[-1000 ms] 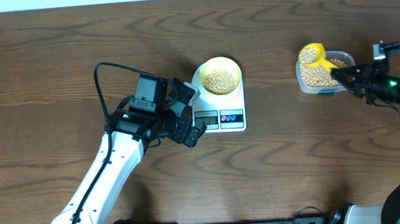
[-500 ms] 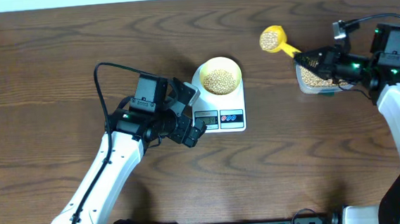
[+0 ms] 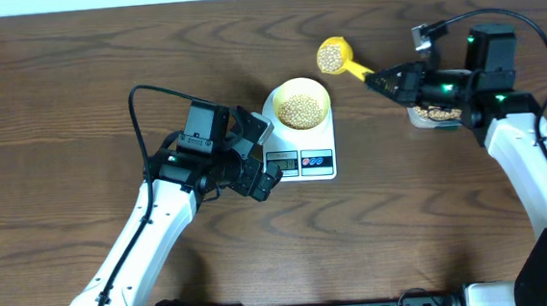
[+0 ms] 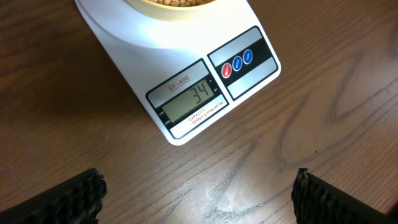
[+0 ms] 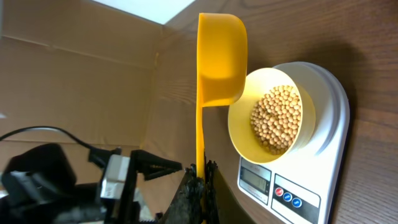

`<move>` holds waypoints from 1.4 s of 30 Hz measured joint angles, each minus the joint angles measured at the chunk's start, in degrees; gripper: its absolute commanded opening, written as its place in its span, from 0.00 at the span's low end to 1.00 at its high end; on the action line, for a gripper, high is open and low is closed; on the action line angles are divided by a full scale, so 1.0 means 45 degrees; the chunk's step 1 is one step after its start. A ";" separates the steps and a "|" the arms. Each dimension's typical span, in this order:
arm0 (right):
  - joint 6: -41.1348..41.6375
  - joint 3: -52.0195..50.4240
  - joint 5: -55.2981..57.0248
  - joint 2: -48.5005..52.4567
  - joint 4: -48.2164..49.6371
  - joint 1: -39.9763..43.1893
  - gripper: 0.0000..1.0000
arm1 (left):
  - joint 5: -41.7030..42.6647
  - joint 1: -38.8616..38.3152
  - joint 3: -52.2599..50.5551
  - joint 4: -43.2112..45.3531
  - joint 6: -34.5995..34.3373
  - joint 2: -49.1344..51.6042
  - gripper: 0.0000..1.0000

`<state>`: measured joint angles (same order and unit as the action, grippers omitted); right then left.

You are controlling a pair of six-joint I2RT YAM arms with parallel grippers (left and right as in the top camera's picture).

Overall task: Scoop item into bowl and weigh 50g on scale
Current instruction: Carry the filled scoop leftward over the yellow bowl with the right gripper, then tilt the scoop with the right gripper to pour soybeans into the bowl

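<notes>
While 1 arm lies stretched across the desk (image 3: 75, 80) from the lower left, the left pincer (image 3: 264, 156) gapes wide, gripping nothing, just beside the front-left corner of the 1 scale (image 3: 300, 161). 1 bowl (image 3: 276, 106) sits on the scale, holding many beans (image 3: 301, 110); the display (image 4: 189, 99) reads 34. Up and right of the bowl, 1 yellow scoop (image 3: 354, 66) hangs above the desk, its handle clamped in the closed right pincer (image 3: 379, 78), whose arm reaches leftward over 1 clear tub (image 3: 435, 115).

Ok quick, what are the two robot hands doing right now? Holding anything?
Left gripper: open, holding nothing.
Right gripper: closed on the handle of the yellow scoop.
</notes>
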<state>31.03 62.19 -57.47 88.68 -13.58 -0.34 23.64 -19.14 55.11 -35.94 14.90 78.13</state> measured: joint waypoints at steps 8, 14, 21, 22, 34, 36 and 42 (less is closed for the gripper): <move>-0.0418 0.0000 0.1234 0.0000 0.0029 -0.0957 0.01 | 0.0000 0.0000 0.0000 0.0000 0.0000 0.0000 0.98; -0.1341 0.0000 0.1953 0.0000 0.0029 -0.1690 0.01 | 0.0005 0.0000 0.0000 0.0005 0.0000 0.0000 0.98; -0.2487 0.0000 0.3162 0.0000 -0.0194 -0.2327 0.01 | 0.0005 0.0000 0.0000 0.0000 0.0000 0.0000 0.98; -0.2667 0.0000 0.3274 0.0000 -0.0291 -0.2380 0.01 | 0.0000 0.0000 0.0000 0.0000 0.0000 0.0000 0.98; -0.4182 0.0000 0.4197 0.0000 -0.0729 -0.2759 0.01 | 0.0000 0.0000 0.0000 0.0005 0.0000 0.0000 0.98; -0.4396 0.0000 0.4405 0.0000 -0.0806 -0.2948 0.01 | 0.0000 0.0000 0.0000 0.0005 0.0000 0.0000 0.98; -0.4974 0.0000 0.4920 0.0000 -0.1307 -0.3342 0.01 | 0.0000 0.0000 0.0000 0.0000 0.0000 0.0000 0.98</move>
<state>8.64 62.19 -35.33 88.68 -19.46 -15.38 23.64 -19.14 55.11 -35.94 14.90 78.13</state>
